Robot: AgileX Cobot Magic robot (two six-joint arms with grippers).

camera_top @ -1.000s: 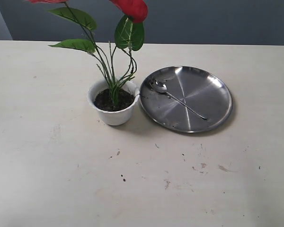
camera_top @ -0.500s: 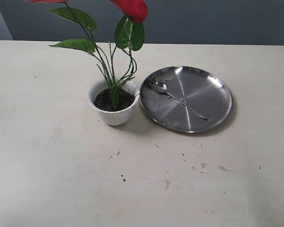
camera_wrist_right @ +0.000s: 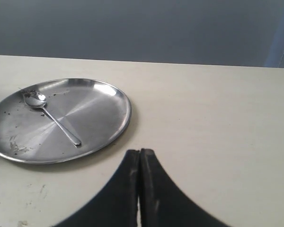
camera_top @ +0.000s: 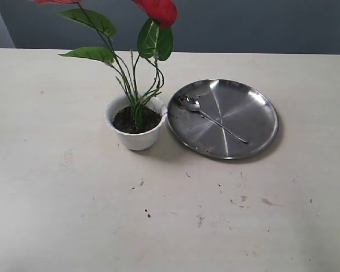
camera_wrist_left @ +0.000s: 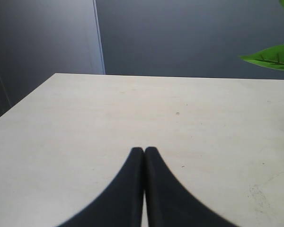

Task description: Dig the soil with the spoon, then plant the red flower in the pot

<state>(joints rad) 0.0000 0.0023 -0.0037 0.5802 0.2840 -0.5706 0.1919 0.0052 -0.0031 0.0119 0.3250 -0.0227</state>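
Standing in the pot point(camera_top: 137, 140), the flower point(camera_top: 154, 39) sits in soil point(camera_top: 124, 120); the spoon point(camera_top: 215, 121) lies on the plate point(camera_top: 243, 107) (left gripper point(camera_wrist_left: 144, 150) and right gripper point(camera_wrist_right: 140, 152) both pinched closed, empty).

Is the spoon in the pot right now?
No, the spoon lies on the plate, beside the pot.

Shows the red flower point(camera_top: 154, 39) standing upright, stems sunk in the dark soil point(camera_top: 124, 120) of the white scalloped pot point(camera_top: 137, 139), and the slim steel spoon point(camera_top: 212, 120) lying flat on the round plate point(camera_top: 243, 107) just beside, bowl end toward the pot.
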